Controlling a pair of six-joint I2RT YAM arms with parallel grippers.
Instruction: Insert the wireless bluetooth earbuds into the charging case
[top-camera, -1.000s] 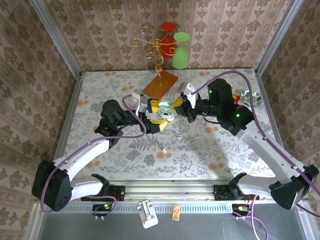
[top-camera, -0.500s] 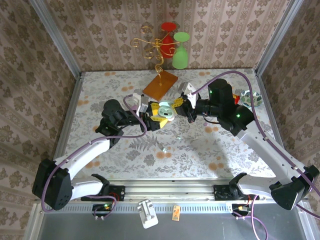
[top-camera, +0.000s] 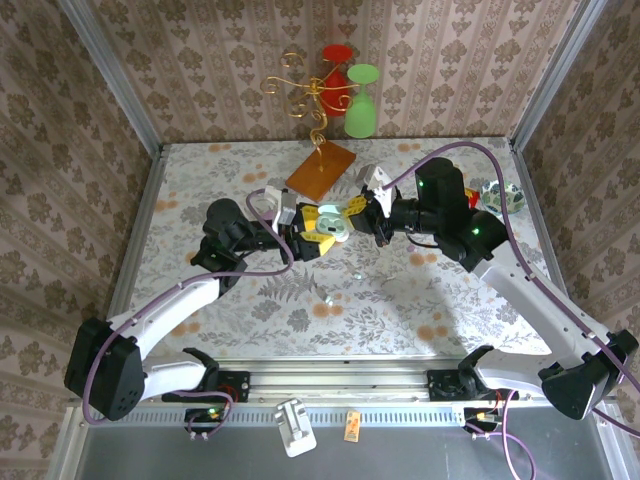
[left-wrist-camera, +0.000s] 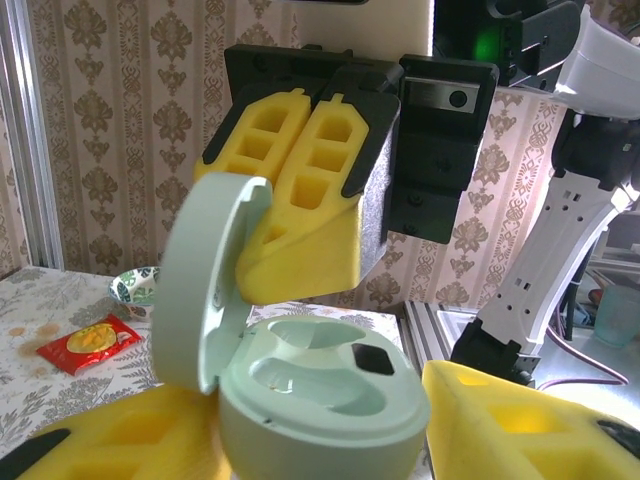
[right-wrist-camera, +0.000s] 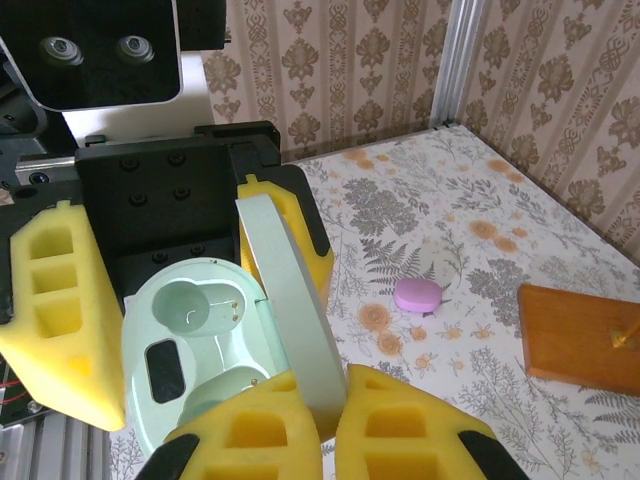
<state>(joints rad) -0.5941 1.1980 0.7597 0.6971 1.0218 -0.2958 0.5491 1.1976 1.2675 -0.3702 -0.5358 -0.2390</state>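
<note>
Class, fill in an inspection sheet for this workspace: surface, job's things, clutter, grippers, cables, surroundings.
Surface: floral-patterned table, flat.
Job's things: mint charging case, lid open, wells look empty; two tiny pale earbuds lie loose on the table, nearer the arm bases.
Clutter: orange-based wire stand, green goblet, red goblet, bowl, pink pebble, red packet.
Grippers: left gripper closing on the case body; right gripper shut, tips at the lid.
Cables: purple cables run along both arms.
Surroundings: patterned walls, metal frame posts.
</note>
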